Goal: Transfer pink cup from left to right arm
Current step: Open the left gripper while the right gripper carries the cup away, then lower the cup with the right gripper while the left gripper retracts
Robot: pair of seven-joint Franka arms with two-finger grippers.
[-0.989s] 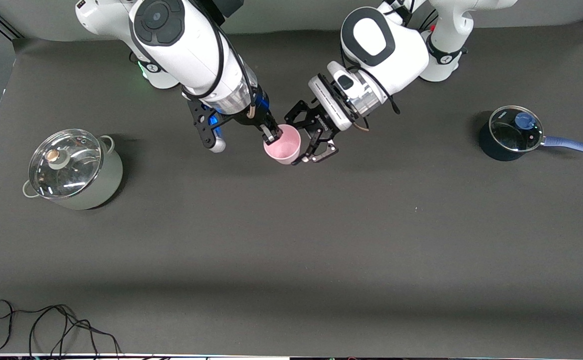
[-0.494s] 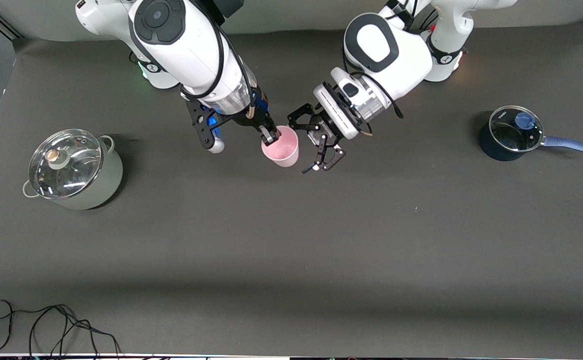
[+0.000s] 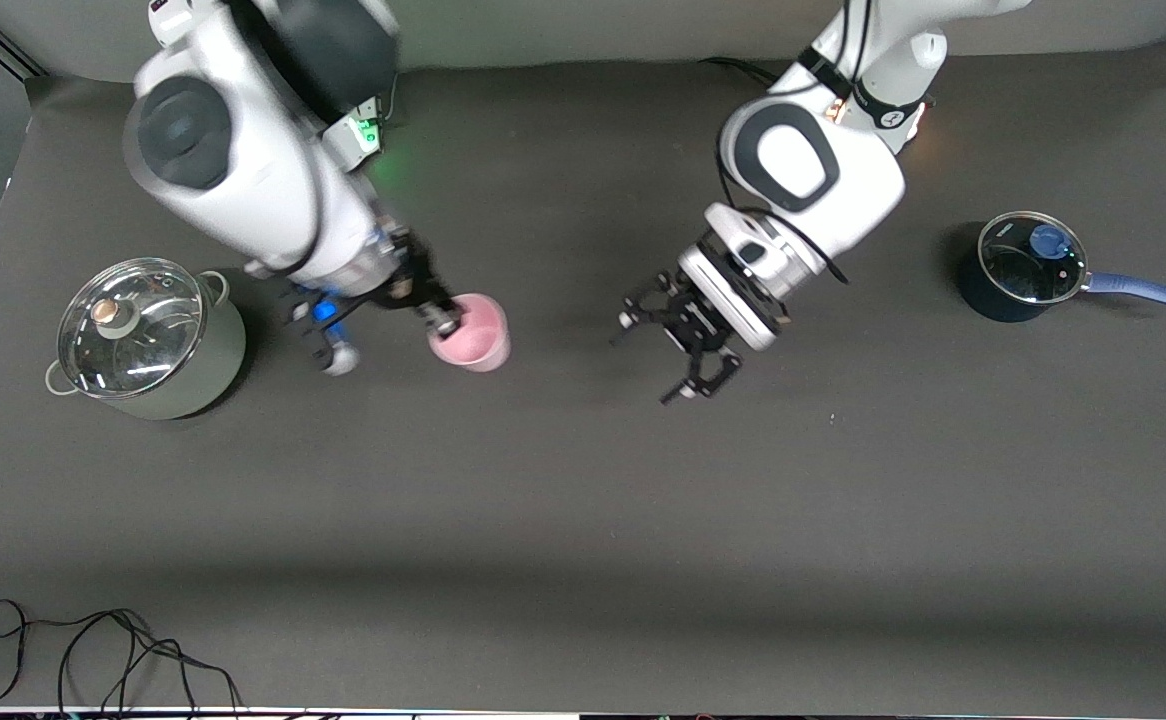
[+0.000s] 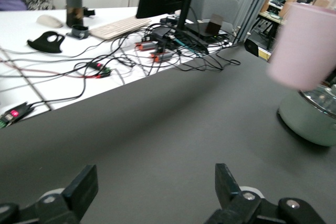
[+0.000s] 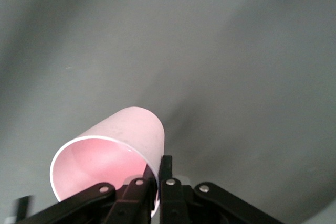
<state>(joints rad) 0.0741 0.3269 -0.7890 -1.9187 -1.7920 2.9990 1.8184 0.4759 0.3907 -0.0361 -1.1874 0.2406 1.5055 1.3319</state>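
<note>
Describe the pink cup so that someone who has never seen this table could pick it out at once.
Start at the big lidded steel pot toward the right arm's end of the dark table. Beside it the right gripper is shut on the rim of the pink cup, held above the table. It is the only pink thing, a plain handleless tumbler far smaller than that pot or the blue saucepan.

One pink cup (image 3: 473,345), center-left of frame. Two lidded pots: one pale green stockpot (image 3: 148,340) at the frame's left edge, one dark saucepan (image 3: 1023,268) with blue handle at the right edge. Two glass lids, one per pot. Two robot arms, two grippers: left gripper (image 3: 678,350), right gripper (image 3: 443,318). One black cable tangle (image 3: 103,660), lower left corner.
</note>
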